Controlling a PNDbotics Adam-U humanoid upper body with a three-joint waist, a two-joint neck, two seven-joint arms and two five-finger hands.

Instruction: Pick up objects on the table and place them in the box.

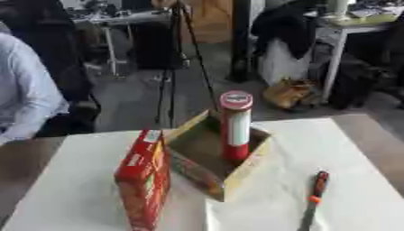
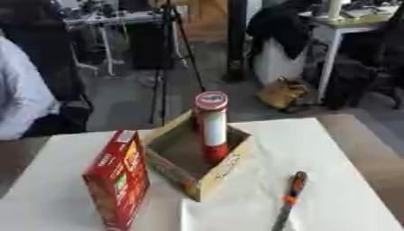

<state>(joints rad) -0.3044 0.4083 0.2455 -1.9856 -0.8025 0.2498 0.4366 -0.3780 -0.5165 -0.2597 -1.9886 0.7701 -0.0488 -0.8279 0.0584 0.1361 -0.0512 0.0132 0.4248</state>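
Box (image 1: 236, 173) of open cardboard sits mid-tabletop (image 1: 347, 149), turned corner-on toward the camera, its outer walls printed in colours. Inside it a tall red-and-white canister (image 1: 235, 126) stands upright toward the right side, with a red lid on top. Just left of the box, touching or nearly so, a red carton (image 2: 118, 178) stands upright on the white tabletop; the right eye view shows its broad front face more fully. A slim dark tool (image 1: 314, 198) with an orange band lies to the right. Neither hand shows in either view, so the state of their fingers cannot be told.
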